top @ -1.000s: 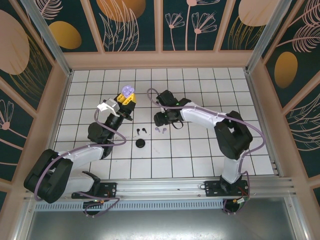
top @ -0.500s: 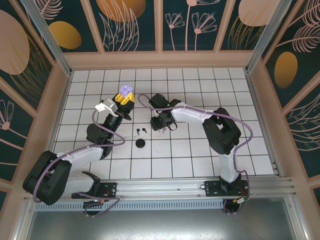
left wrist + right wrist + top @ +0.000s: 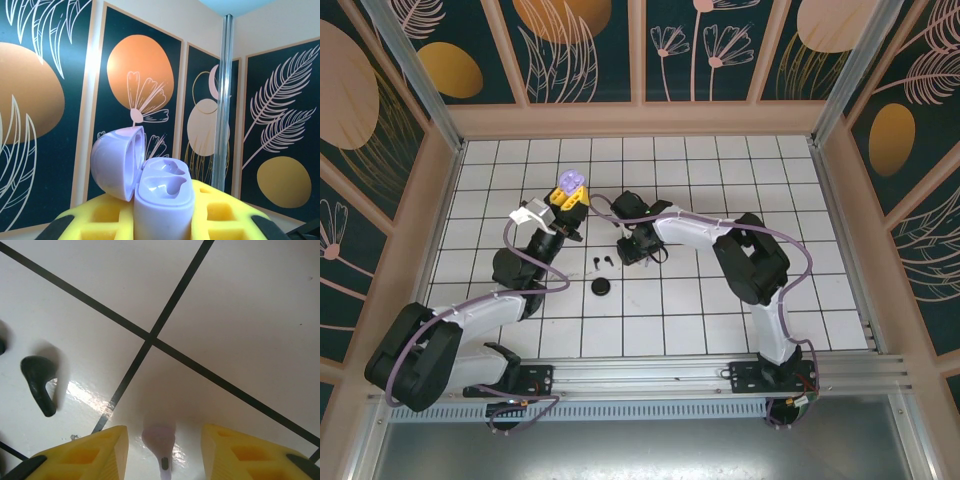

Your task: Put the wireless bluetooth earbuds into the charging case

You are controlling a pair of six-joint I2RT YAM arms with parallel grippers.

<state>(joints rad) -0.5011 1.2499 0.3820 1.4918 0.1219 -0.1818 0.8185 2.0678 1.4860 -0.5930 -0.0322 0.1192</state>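
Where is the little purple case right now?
The purple case, lid open, is clamped in the left gripper, left of centre in the top view; the black earbuds lie on the tiles just below it there.

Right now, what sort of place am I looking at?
Probably a robot test booth: a left arm and right arm bolted to a rail, a tiled table, and painted panels walling it in.
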